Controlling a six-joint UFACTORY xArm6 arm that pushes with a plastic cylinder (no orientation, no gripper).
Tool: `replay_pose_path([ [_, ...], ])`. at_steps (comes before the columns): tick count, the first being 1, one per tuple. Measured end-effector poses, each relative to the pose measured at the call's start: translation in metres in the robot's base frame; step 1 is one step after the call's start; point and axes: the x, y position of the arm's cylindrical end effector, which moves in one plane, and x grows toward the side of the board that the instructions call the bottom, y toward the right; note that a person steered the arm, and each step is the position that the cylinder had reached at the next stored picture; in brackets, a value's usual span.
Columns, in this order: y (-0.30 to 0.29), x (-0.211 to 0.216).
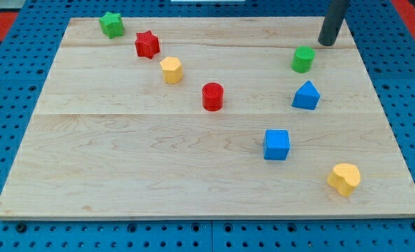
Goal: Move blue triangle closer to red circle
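The blue triangle (306, 96) lies on the wooden board at the view's right. The red circle (213, 96) stands near the board's middle, well to the left of the triangle with bare wood between them. My tip (327, 43) rests on the board near its top right corner, above and slightly right of the blue triangle, just up and right of the green circle (303, 59). It touches no block.
A green star (111, 24) sits at the top left, with a red star (147, 44) and a yellow hexagon (171, 70) below it. A blue cube (276, 145) and a yellow heart (344, 178) lie at the lower right. The board's right edge (392, 126) is close to the triangle.
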Motion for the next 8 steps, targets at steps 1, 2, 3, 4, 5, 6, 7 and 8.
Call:
replay_pose_path([
  [1,-0.024,0.005],
  [2,-0.047,0.019],
  [3,-0.041,0.036],
  [4,-0.015,0.065],
  [5,0.013,0.097],
  [6,0.014,0.113],
  [7,-0.039,0.122],
  [8,-0.077,0.132],
])
